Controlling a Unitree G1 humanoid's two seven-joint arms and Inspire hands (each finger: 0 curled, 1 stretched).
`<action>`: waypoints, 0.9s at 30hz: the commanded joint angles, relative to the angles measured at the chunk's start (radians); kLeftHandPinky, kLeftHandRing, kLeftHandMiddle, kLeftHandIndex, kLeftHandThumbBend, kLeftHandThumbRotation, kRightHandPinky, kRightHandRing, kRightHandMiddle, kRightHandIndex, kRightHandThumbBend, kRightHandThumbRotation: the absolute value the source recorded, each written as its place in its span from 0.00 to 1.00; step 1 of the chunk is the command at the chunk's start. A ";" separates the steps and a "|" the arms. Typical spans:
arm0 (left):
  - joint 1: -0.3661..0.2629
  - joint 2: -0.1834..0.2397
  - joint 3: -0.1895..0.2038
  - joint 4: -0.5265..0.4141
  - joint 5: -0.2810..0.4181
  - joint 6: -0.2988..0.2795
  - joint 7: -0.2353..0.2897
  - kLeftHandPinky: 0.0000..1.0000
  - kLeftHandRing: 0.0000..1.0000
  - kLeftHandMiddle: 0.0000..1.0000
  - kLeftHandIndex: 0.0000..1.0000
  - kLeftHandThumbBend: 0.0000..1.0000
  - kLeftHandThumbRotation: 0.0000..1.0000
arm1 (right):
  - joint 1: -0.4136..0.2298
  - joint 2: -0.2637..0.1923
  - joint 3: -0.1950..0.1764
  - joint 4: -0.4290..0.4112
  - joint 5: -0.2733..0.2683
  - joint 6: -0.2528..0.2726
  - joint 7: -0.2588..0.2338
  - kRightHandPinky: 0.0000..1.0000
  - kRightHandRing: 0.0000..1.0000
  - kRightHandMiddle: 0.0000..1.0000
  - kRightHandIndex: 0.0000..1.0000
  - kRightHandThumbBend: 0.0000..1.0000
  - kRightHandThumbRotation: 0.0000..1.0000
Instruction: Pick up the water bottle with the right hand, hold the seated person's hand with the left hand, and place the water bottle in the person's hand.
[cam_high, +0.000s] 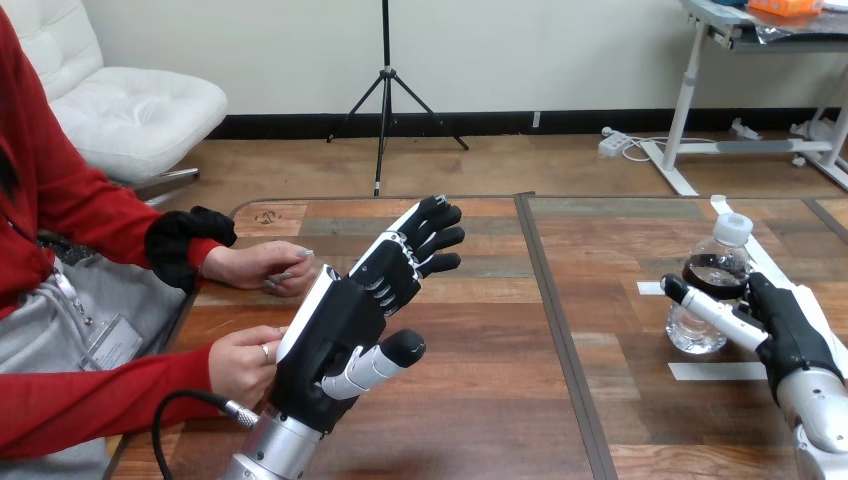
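task is early, by my read: none of the three steps looks finished. the water bottle (722, 262) stands upright on the surface (480, 400), not lifted, directly left of the right hand (790, 330) and touching it. the right hand sits low on the bottle's right side w/ part of it crossing the bottle's lower front. can't tell whether it's actually closed on the bottle, since the far side is hidden. so the pick-up is prob. just starting. the left hand (345, 320) is wide open, fingers straight & pointing away from the robot, thumb stuck out to its right, holding nothing. its arm rises from the bottom edge, angled up & fwd, w/ the hand clear above the surface. the person's nearer hand (240, 365) is right at the back of the left hand, on its left side, touching or v. nearly so. no robot finger curls round it, so the hold isn't made. the person's farther hand (258, 268) rests on the surface just left of the left hand's fingers, apart from them. still to do: close & lift w/ the right hand, take the person's hand w/ the left hand, carry the bottle across (it's well apart from the left hand, far to its right) & set it in the person's hand.
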 joint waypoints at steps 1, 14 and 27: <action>-0.037 -0.007 0.016 -0.020 -0.019 -0.012 -0.003 0.84 0.89 0.91 0.91 1.00 0.73 | -0.114 0.019 -0.013 -0.010 0.021 -0.009 0.014 0.83 0.87 0.87 0.95 1.00 0.52; -0.034 -0.007 0.016 -0.024 -0.016 -0.020 0.004 0.83 0.89 0.91 0.91 1.00 0.72 | -0.137 0.037 -0.020 -0.003 0.024 0.013 -0.060 0.73 0.80 0.80 0.88 1.00 0.30; -0.031 0.000 0.016 -0.029 -0.010 -0.026 0.017 0.82 0.88 0.90 0.90 1.00 0.73 | -0.152 0.064 -0.025 0.003 0.025 0.039 -0.182 0.36 0.48 0.64 0.68 1.00 0.02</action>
